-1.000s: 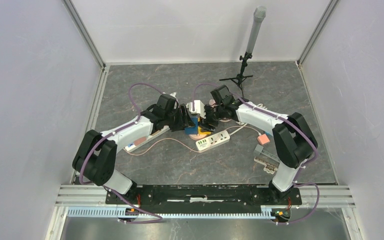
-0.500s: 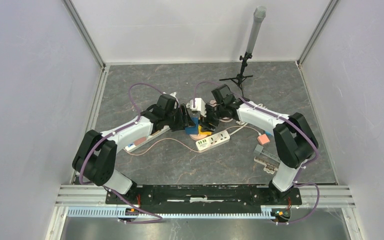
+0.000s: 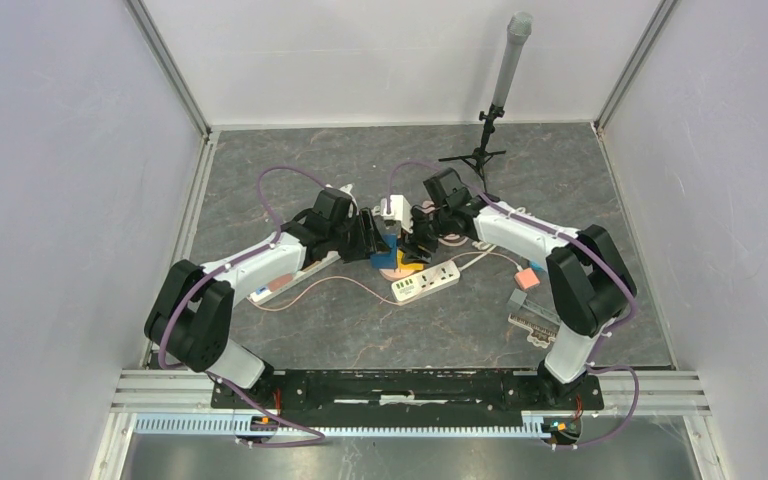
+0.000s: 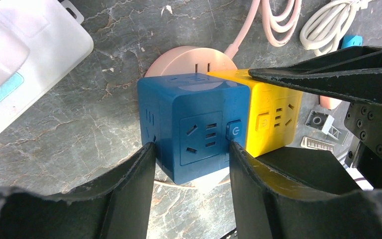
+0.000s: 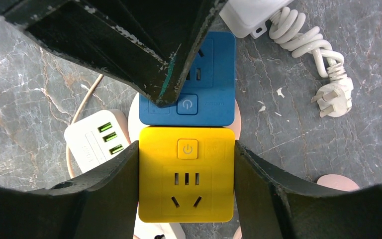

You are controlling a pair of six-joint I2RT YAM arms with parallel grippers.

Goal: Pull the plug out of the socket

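Right gripper [image 5: 186, 149] around yellow cube [image 5: 186, 191]

Grey marbled tabletop [image 3: 360, 335]; plain white walls [image 3: 360, 60] on three sides; lighting seemingly even.

Robot lab test cell. White panel walls [image 3: 60, 150] box in a grey marbled counter [image 3: 360, 330]. Left arm [image 3: 260, 262] and right arm [image 3: 520, 232] bolted to an aluminium rail [image 3: 660, 385]. Small tripod [image 3: 480, 155] with grey tube at the back.
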